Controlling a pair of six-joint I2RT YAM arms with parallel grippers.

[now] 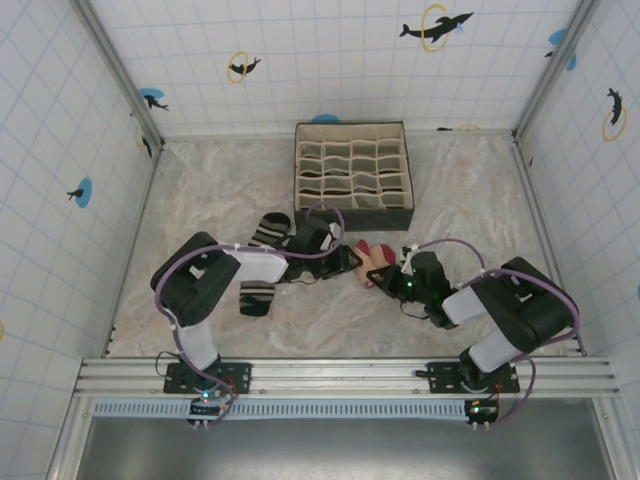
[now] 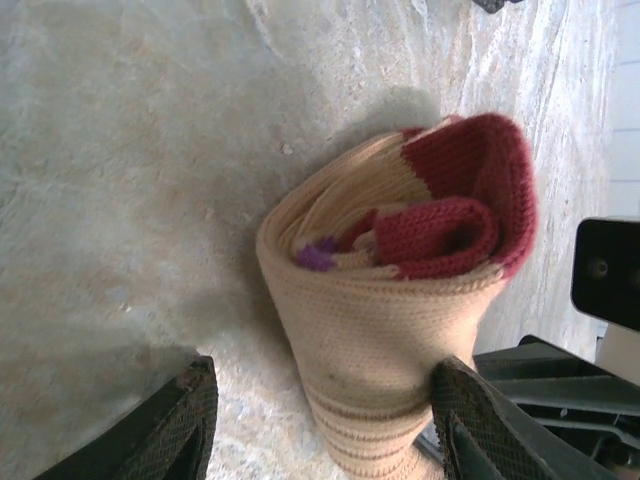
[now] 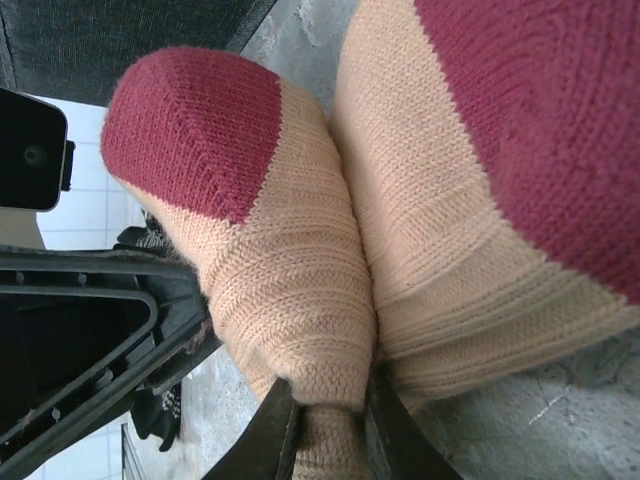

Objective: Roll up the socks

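Observation:
The peach sock (image 1: 376, 262) with dark red toe and cuff lies rolled in the middle of the table, between both grippers. In the left wrist view the roll (image 2: 390, 290) stands between the spread fingers of my left gripper (image 2: 330, 430); the right finger (image 2: 475, 420) touches it and the left finger (image 2: 180, 425) is apart from it. My right gripper (image 3: 325, 425) is shut, pinching a fold of the peach sock (image 3: 290, 290). In the top view my left gripper (image 1: 350, 260) and right gripper (image 1: 397, 275) flank the roll. A black striped sock (image 1: 271, 230) lies by the left arm.
A dark fabric organizer box (image 1: 353, 175) with several small compartments stands at the back centre. Another black striped sock piece (image 1: 256, 298) lies near the left arm's elbow. Tiled walls close in the marbled table (image 1: 470, 200) on three sides.

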